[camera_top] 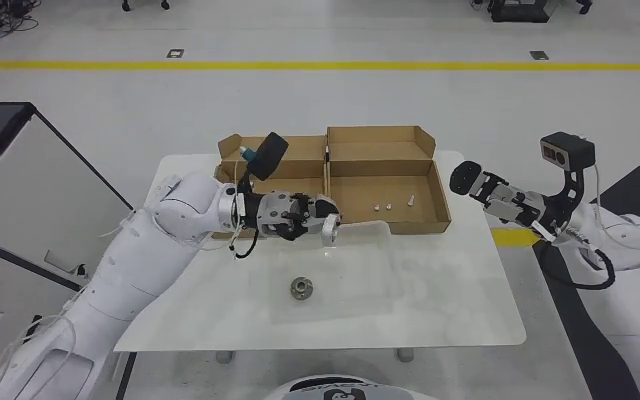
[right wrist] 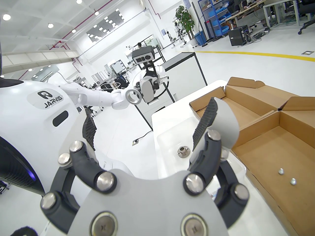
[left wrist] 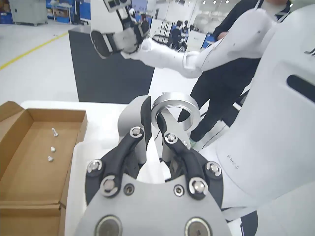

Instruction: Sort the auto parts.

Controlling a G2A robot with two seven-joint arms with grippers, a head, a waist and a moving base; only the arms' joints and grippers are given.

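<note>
Now I see the left gripper [left wrist: 153,114] pinching the ring [left wrist: 176,114] above mid-table [camera_top: 450,300], boxes [camera_top: 380,140] at 12 o'clock. The right gripper [camera_top: 462,178] hangs spread at 3 o'clock, and the hub [camera_top: 302,288] lies toward 6.

My left hand [left wrist: 153,120] is covering part of the metal ring [left wrist: 177,100]. My left arm [camera_top: 190,215] is hiding much of the left box [camera_top: 232,148]. Three fasteners [camera_top: 387,203] are showing too small to identify.

Room is left on the white worktop [camera_top: 440,290] either side of the small round metal flanged hub [camera_top: 302,288], while the far side is barred by the walls of two open brown cardboard boxes [camera_top: 380,150].
</note>
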